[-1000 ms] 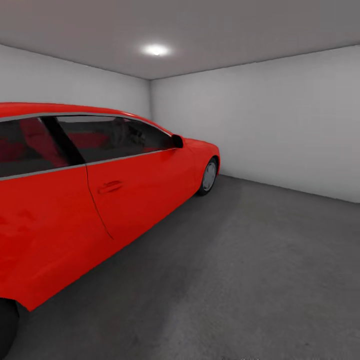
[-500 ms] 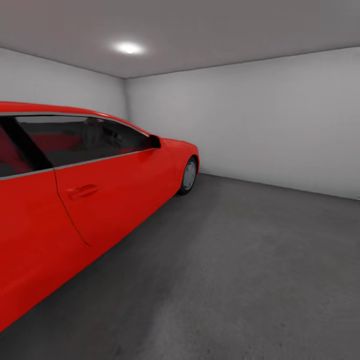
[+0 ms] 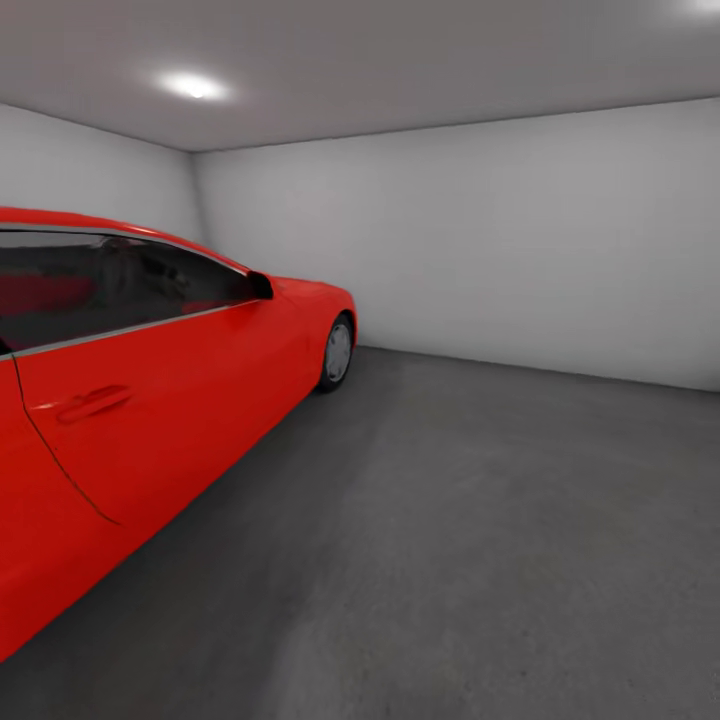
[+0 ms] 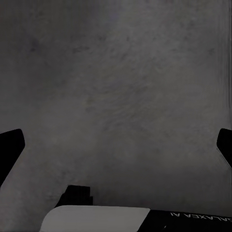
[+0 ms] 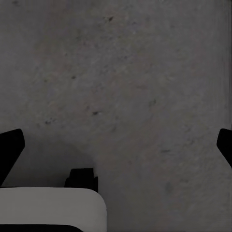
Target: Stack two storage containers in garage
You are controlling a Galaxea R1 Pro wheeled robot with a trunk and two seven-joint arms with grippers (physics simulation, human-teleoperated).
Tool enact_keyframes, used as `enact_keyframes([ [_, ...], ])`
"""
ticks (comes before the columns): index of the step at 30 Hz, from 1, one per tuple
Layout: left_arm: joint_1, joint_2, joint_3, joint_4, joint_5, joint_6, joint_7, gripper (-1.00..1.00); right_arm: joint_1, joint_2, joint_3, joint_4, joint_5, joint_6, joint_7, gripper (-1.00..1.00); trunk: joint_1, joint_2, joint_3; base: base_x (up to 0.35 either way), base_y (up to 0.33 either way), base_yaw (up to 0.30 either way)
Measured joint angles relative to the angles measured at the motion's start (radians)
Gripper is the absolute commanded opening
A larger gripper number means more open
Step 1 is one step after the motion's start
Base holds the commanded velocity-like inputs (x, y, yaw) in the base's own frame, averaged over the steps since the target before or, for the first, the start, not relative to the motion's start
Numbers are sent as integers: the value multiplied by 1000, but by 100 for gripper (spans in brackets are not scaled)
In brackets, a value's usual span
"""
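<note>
Garage [image 3: 500,230]: red car [image 3: 150,400] nose toward far wall, floor [image 3: 480,540] bare.

Red car [image 3: 150,400] at left on the garage's grey floor [image 3: 480,540]

The garage [image 3: 480,230] has pale walls, its floor [image 3: 480,520] dark rough concrete.
</note>
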Motion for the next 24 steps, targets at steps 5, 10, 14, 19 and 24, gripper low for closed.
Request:
enact_keyframes([
  [5,0,-7,-3,-1,0,-1,-2,100,0,0,0,0,0,0,0,100,0,0,0,62,0,-279],
  [10,0,-8,-4,-1,2,0,0,100,0,0,0,-1,0,0,0,100,-15,28,12,4,0,-279],
  [14,0,-7,-4,-1,2,2,9,100,0,0,0,0,0,0,0,100,-30,56,25,0,0,-274],
  [19,0,-7,-4,-2,2,2,25,100,0,0,1,0,0,0,0,100,-49,91,41,1,0,-152],
  [24,0,-8,-4,-2,2,0,27,100,0,0,1,1,1,0,0,100,-69,126,56,146,0,-14],
])
